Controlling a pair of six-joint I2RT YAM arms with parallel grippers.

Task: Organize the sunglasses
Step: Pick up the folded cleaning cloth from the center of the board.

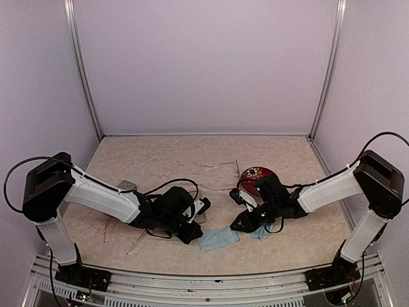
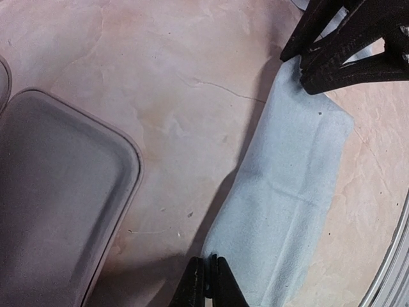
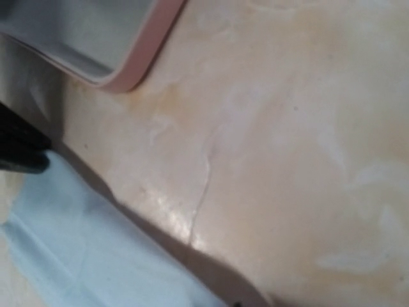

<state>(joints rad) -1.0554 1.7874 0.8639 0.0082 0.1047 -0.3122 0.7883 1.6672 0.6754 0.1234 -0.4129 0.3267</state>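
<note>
A light-blue cloth [image 1: 218, 238] [image 2: 294, 192] is spread between my two grippers near the front edge. My left gripper [image 1: 192, 233] [image 2: 209, 281] is shut on its near corner. My right gripper [image 1: 240, 224] [image 2: 300, 69] is still part open at the opposite end; its own fingers barely show in the right wrist view, where the cloth [image 3: 77, 256] fills the lower left. A faint thin-framed pale pair of sunglasses [image 1: 216, 165] lies mid-table. Another faint thin frame [image 1: 124, 238] lies at the front left. I cannot make out a red-pink pair.
An open grey case [image 2: 64, 192] [image 1: 200, 211] lies beside my left gripper, and another grey piece [image 1: 127, 186] behind the left arm. A pink-rimmed case [image 3: 137, 57] is near the right gripper. A red flowered round object [image 1: 257, 178] sits behind the right arm. A second blue cloth [image 1: 262, 233] lies under it.
</note>
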